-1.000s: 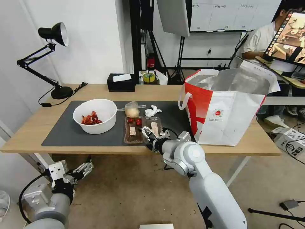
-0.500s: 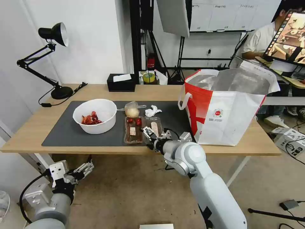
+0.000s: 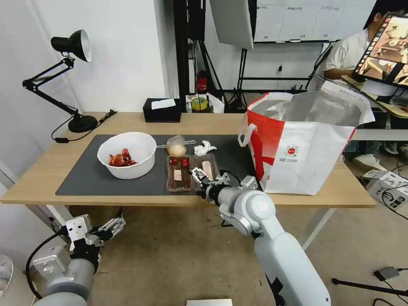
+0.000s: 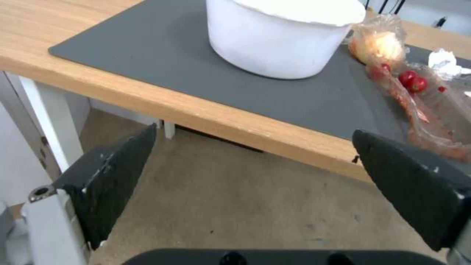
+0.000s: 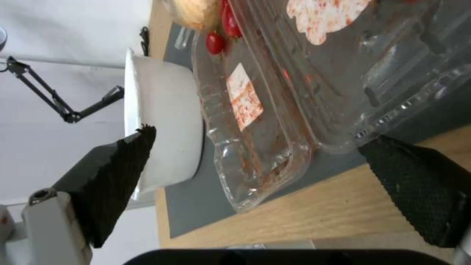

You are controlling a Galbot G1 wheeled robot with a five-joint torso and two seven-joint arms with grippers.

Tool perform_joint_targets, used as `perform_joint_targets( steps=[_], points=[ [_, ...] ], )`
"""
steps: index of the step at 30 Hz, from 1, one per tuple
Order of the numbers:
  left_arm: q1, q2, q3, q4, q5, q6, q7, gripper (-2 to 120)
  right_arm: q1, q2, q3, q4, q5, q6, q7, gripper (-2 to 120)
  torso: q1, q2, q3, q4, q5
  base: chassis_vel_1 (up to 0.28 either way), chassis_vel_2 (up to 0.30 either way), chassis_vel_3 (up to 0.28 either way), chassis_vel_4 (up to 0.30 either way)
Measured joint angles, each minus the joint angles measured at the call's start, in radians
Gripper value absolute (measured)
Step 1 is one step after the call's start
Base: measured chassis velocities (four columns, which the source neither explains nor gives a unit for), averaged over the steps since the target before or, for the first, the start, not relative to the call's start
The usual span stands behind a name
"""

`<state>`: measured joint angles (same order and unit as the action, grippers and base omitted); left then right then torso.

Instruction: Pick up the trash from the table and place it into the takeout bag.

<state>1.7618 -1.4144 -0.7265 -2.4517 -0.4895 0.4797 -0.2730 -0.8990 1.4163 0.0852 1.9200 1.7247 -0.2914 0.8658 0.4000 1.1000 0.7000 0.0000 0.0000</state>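
Right gripper (image 3: 199, 177) is at the near edge of the table (image 3: 51, 170), jaws spread wide, straddling the near end of the clamshell tray (image 3: 189, 173). In the right wrist view one finger pad (image 5: 120, 176) sits on the bowl side of the tray (image 5: 304, 92) and the other under its near corner, over the wood edge; can't tell if either pad touches the plastic. Nothing is gripped.

Tray lies open on the grey mat (image 3: 85, 178), two halves side by side, with red scraps and stained paper inside. Bowl (image 3: 126, 154) with red shells is left of it, also on the mat. Clear bag with a yellowish lump (image 3: 176, 147) sits just beyond the tray, crumpled tissue (image 3: 204, 148) to its right. Takeout bag (image 3: 304, 144) stands upright on the right end of the table, mouth open, foil lining visible, well apart from the tray.

Left gripper (image 3: 111, 225) is a little above table height, in front of the near left edge, fingers apart and empty. Its wrist camera looks down and across at the table edge, bowl (image 4: 279, 40) and mat (image 4: 147, 66).

Black tissue box (image 3: 161, 109) and tape roll (image 3: 199, 103) at the far edge, desk lamp (image 3: 70, 76) at the far left.
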Motion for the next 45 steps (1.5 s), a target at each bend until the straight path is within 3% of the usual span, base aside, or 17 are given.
perform_joint_targets(
  steps=[17,45],
  points=[
    [0.004,-0.002,0.003,-0.005,0.001,-0.002,0.002,100,-0.038,-0.03,-0.031,0.031,-0.206,-0.013,-0.078,100,0.0,0.0,0.0,0.0,0.0,0.0,0.0,0.0,0.0],
    [0.017,-0.009,0.003,-0.021,0.004,-0.006,0.003,100,-0.074,-0.088,-0.109,0.028,-0.696,-0.01,-0.317,100,0.0,0.0,0.0,0.0,0.0,0.0,0.0,0.0,0.0]
  ],
)
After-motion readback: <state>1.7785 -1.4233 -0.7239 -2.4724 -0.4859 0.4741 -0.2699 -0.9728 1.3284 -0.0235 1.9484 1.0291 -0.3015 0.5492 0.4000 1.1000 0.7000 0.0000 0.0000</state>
